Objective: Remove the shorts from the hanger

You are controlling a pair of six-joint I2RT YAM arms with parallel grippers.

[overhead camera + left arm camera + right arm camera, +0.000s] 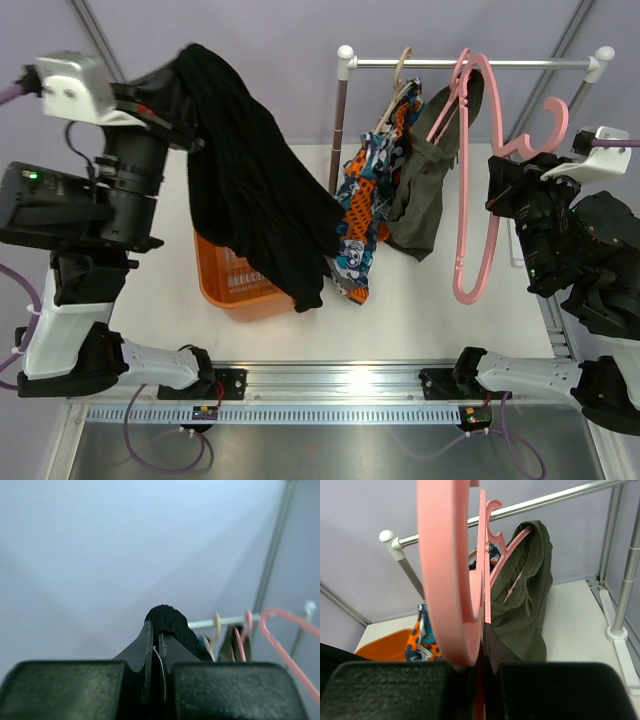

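Note:
The plain black shorts [250,180] hang from my left gripper [175,90], which is raised high at the upper left. Its jaws are shut on a fold of the black cloth [167,617], and the garment drapes down over the orange basket [225,285]. On the rack rail [480,63] the patterned orange and blue shorts [365,200] hang on a pale hanger [400,80]. Beside them, the olive green shorts [415,200] hang on a pink one. My right gripper [497,190] is shut on a bare pink hanger [478,250] in front of the right half of the rack, its hook [445,570] close to the camera.
The rack's posts stand at the table's back [340,120] and at the right [620,595]. The orange basket [385,647] sits left of the rack on the white table [440,320]. A metal rail [340,385] runs along the near edge.

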